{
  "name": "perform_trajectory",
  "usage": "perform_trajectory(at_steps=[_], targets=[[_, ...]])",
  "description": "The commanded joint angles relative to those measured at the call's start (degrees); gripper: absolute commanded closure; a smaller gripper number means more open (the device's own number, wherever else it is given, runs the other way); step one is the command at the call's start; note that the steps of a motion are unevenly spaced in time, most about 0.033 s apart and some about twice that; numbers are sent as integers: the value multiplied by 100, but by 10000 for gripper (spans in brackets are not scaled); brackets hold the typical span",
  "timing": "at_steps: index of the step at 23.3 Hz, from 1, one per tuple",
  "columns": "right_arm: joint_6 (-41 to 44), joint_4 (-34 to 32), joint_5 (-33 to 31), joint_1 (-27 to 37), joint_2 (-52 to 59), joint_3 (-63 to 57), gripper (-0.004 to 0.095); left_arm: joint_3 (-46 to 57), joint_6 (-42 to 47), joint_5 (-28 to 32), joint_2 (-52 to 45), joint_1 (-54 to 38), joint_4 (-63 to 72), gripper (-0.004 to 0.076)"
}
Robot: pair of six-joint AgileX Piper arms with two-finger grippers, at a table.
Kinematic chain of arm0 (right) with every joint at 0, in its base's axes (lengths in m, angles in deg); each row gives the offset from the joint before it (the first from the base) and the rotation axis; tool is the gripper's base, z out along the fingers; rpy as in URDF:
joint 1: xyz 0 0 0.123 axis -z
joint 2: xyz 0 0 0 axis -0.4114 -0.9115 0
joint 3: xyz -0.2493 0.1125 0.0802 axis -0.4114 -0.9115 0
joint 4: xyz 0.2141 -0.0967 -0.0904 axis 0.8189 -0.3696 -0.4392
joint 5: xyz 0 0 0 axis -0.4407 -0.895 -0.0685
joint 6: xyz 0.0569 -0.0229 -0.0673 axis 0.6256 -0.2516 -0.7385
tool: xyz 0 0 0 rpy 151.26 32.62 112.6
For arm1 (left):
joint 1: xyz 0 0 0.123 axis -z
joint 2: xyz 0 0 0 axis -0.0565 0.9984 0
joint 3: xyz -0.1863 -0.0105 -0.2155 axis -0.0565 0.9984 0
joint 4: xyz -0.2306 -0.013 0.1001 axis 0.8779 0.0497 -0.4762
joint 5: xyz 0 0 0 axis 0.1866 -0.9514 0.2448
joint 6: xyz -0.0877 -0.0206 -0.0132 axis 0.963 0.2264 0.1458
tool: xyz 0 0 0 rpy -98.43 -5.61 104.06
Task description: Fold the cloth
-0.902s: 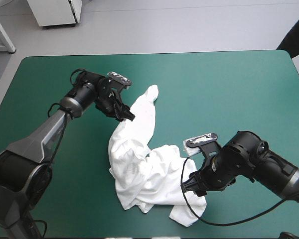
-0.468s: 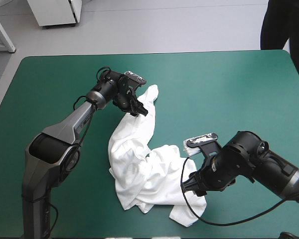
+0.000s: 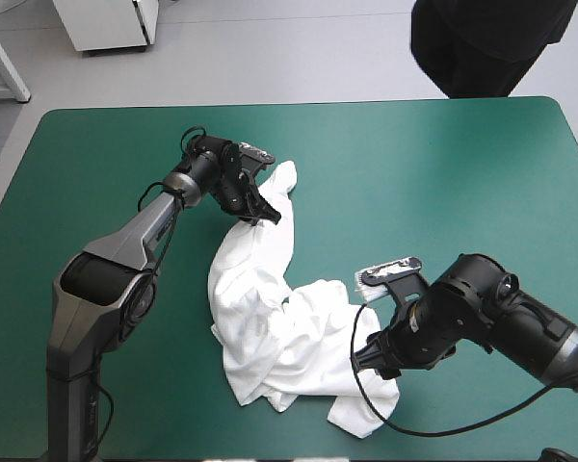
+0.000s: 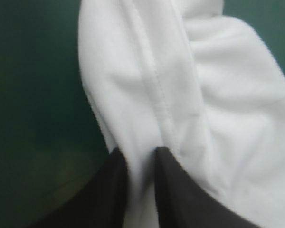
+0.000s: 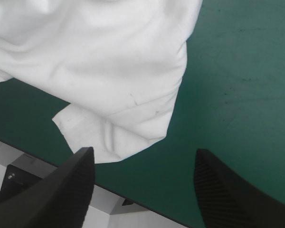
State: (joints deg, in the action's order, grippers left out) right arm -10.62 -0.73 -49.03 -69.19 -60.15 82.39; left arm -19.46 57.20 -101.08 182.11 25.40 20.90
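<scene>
The white T-shirt (image 3: 270,327) lies crumpled on the teal-green cover, with a long strip running toward the table's far side. My left gripper (image 3: 267,214) sits on that strip near its far end. In the left wrist view my left gripper (image 4: 141,164) is all but shut, a seamed fold of the T-shirt (image 4: 218,95) pinched between its black fingers. My right gripper (image 3: 374,364) hovers over the shirt's near right part. In the right wrist view my right gripper (image 5: 143,151) stands open, and a loose corner of the T-shirt (image 5: 109,61) lies just ahead of it.
The table's near edge (image 5: 133,202) runs close under the right gripper, a short way past the shirt's corner. Teal-green cover (image 3: 443,164) stretches wide to the far right of the shirt, and more of it (image 3: 67,192) lies to the left of the left arm.
My left gripper moved right onto the shirt's far strip and shut on it; the strip's far tip then shifted slightly left. The right arm has not moved.
</scene>
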Motion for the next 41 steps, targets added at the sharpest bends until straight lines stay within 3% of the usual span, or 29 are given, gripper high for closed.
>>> perform_trajectory(at_steps=[1, 10, 15, 19, 21, 24, 27, 29, 32, 38, 41], targets=[[-99, -52, -96, 45, 136, -170, 342, -64, -177, -139, -92, 30, 114, 741], [-293, -26, 1049, 34, 94, -1200, 341, -75, -177, -82, -92, 30, 77, 744], [-436, -90, 1355, -37, -340, -1237, 341, -75, -166, -71, -92, 30, 49, 744], [-366, -129, 1487, -467, -736, -1241, 364, -75, -166, -33, -92, 30, 20, 744], [-87, -285, 1677, -845, -925, -1312, 431, -75, -166, -33, -92, -6, 20, 744], [444, -635, 1732, -1204, -1091, -1450, 680, -75, -152, -43, -92, -6, 8, 746], [600, -649, 1829, -1214, -1116, -1715, 850, -75, -152, -43, -92, -6, 8, 746], [616, -649, 1794, -1214, -1125, -1828, 923, -75, -152, -43, -92, -6, 8, 746], [659, -712, 1718, -1214, -1038, -1775, 925, -140, -141, -157, -92, -6, 36, 746], [1241, -2354, 409, -1155, -250, -1088, 925, -829, -111, -554, -487, -6, -339, 746], [1210, -2846, 28, -847, 176, -640, 925, -1222, -111, -750, -785, -6, -554, 746]])
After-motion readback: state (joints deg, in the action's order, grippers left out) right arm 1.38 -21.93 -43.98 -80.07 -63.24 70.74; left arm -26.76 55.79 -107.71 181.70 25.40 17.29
